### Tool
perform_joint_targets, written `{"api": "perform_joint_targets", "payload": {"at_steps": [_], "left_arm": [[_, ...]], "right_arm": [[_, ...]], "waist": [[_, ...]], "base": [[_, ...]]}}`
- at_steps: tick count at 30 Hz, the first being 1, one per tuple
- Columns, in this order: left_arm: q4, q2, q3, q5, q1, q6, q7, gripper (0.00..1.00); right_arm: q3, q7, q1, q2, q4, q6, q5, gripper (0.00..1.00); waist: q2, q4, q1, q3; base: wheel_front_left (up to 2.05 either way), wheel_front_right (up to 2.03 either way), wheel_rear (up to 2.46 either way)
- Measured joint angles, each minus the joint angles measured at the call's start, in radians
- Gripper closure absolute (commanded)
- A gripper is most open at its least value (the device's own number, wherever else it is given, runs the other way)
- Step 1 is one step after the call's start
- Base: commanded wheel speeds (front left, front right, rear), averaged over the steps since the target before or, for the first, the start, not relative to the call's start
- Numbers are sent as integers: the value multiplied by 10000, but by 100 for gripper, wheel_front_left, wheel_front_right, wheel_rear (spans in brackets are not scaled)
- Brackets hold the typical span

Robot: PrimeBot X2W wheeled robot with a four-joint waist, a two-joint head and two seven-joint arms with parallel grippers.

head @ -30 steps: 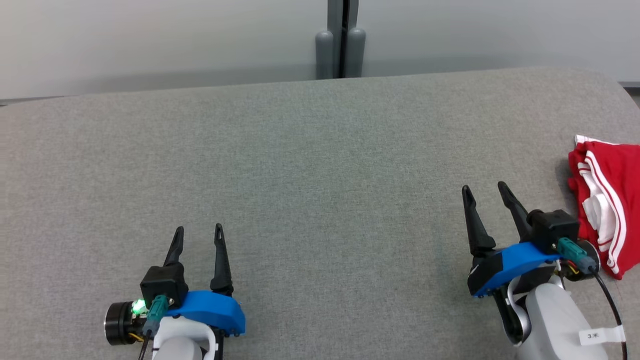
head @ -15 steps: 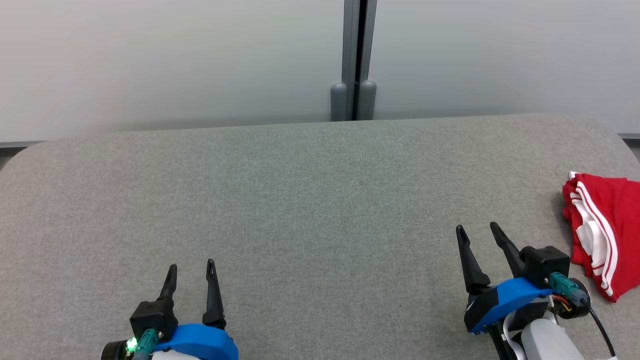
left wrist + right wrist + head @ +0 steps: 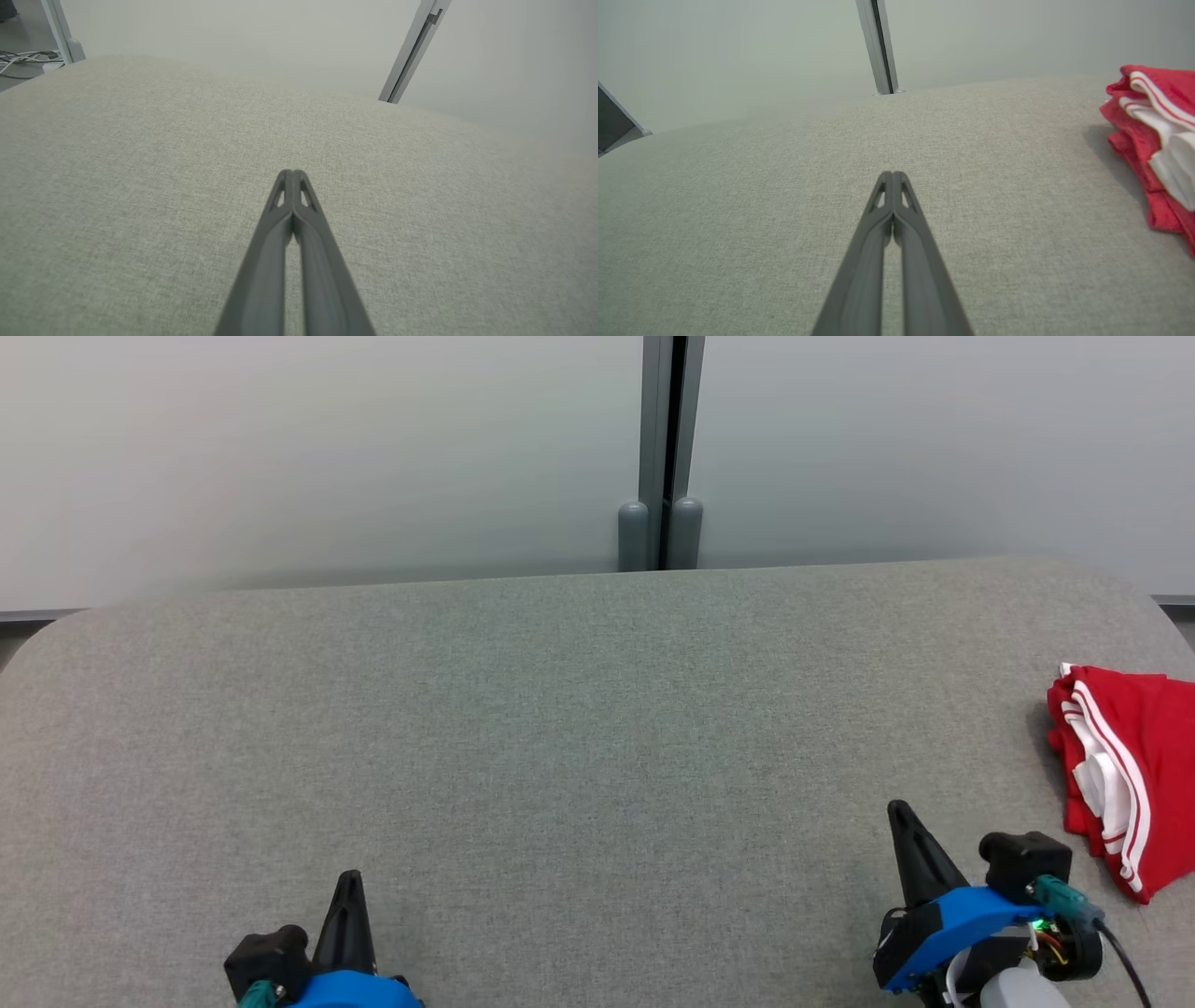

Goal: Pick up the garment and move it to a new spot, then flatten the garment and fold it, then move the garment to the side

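The garment is red with white stripes and lies folded in a small pile at the far right of the grey fabric table; in the right wrist view the garment sits at the right edge. My right gripper is shut and empty, low at the right, left of the garment and apart from it. Its closed fingertips hover over bare fabric. My left gripper is shut and empty at the lower left, with its tips pressed together above the table.
A pale wall runs behind the table, with a grey vertical post at the middle of the far edge. Cables lie on the floor beyond the table's corner in the left wrist view.
Both grippers have gone from open to shut, holding nothing. Both arms have drawn back toward the bottom of the head view. The camera tilted up early in the second.
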Motion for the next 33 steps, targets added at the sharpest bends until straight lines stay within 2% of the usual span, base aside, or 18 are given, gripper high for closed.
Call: {"api": "perform_joint_targets", "payload": {"at_steps": [15,33], "left_arm": [[-393,-2,493,-2560,-20,-364,688,100],[-798,-2,965,-5112,-203,-725,1375,100]], "right_arm": [[-215,629,174,0,-767,0,2832,100],[-476,1304,449,0,-1486,0,5580,100]], "waist": [[1,18,0,-26],[1,37,0,-58]], "base": [[0,0,0],[0,0,0]]}}
